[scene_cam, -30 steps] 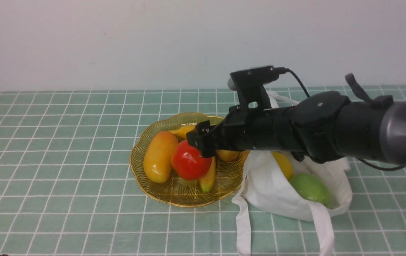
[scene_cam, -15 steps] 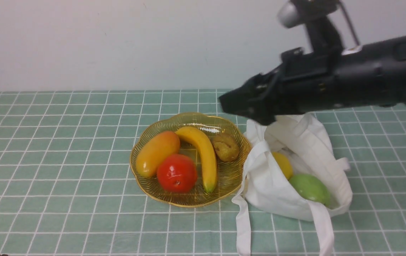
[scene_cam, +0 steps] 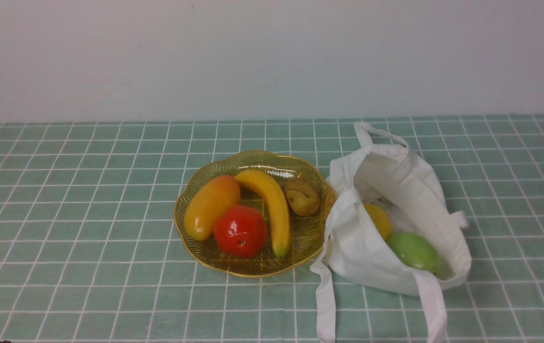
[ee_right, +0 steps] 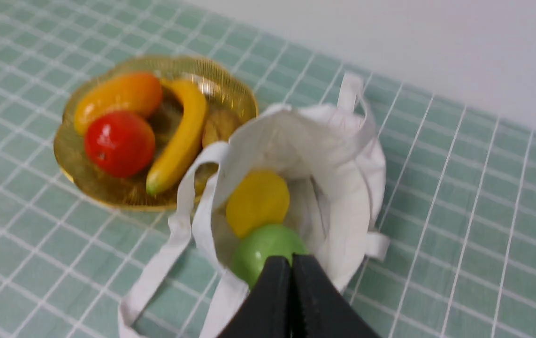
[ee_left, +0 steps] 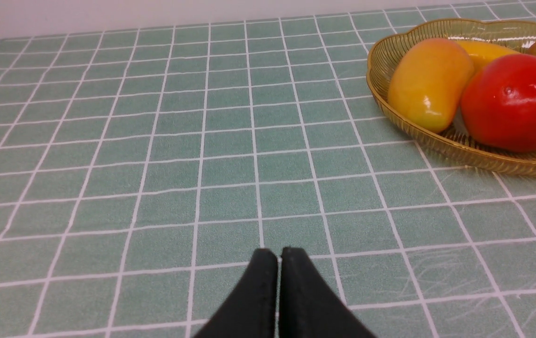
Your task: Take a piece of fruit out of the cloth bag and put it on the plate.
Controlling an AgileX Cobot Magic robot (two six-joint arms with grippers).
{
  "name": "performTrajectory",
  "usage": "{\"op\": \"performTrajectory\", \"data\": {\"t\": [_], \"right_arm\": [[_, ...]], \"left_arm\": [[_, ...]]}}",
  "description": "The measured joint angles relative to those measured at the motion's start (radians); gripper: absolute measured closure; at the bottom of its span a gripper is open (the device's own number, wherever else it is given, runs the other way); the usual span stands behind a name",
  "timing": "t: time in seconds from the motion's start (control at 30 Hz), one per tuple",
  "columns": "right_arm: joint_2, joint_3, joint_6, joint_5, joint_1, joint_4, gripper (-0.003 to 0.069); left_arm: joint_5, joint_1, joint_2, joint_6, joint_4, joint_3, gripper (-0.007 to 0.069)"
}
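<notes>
Green checked tablecloth [scene_cam: 62,214] spreads under everything we see. On it the white cloth bag [scene_cam: 396,181] lies open just beside the plate [scene_cam: 253,272]. The piece of fruit [scene_cam: 240,231] rests in the plate, between a mango [scene_cam: 211,206] and a banana [scene_cam: 272,209]. Our left gripper [ee_left: 279,256] and right gripper [ee_right: 291,263] are both pressed closed, empty.
</notes>
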Motion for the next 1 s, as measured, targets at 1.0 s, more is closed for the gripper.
{"op": "performTrajectory", "data": {"t": [1.0], "right_arm": [[-0.249,0.521,-0.368,-0.623,0.000,0.448,0.0673]], "left_arm": [[0.000,0.000,0.000,0.000,0.000,0.000,0.0632]]}}
